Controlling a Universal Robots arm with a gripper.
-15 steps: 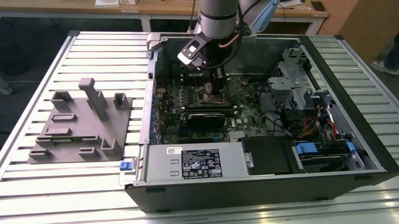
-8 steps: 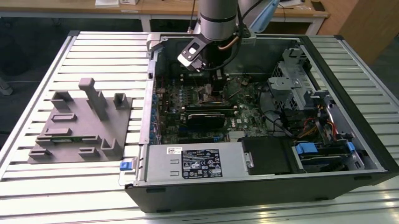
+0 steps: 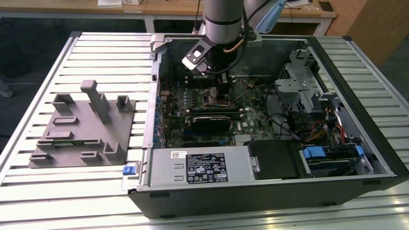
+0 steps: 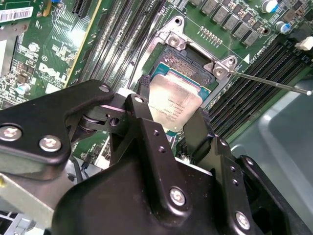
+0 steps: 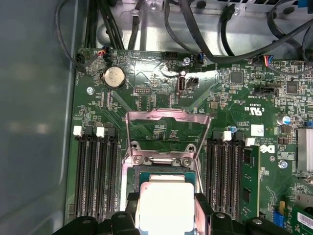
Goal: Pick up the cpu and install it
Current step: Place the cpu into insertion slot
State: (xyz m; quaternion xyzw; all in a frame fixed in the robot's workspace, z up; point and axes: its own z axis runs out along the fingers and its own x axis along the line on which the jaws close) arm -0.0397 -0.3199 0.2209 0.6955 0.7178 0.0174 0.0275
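A slatted metal surface (image 3: 38, 191) carries an open computer case (image 3: 268, 196) lying on its side, with pale wooden desks (image 3: 172, 8) behind it. On the exterior view's left of the case, a grey fixture (image 3: 76, 129) with upright blocks lies flat on the slats. A grey box with a white label (image 3: 198, 165) sits along the near edge of the case.

The arm (image 3: 223, 19) reaches down into the case from above, its black jaws low over the green motherboard (image 5: 146, 98). In both wrist views the jaws are clamped on the cpu (image 4: 176, 105) (image 5: 165, 203), one on each of two opposite edges, with its pale silvery top facing up. The cpu sits right over the socket (image 4: 195, 61), overlapping the socket's dark recess; whether it is fully seated or just above it I cannot tell.

The socket's metal load plate (image 5: 166, 117) stands swung open beyond the cpu. A thin lever rod (image 4: 274, 82) stretches away from one socket corner. Black memory slots (image 5: 95, 171) run on both sides of the socket, and a round coin cell (image 5: 114, 77) sits farther up the board.
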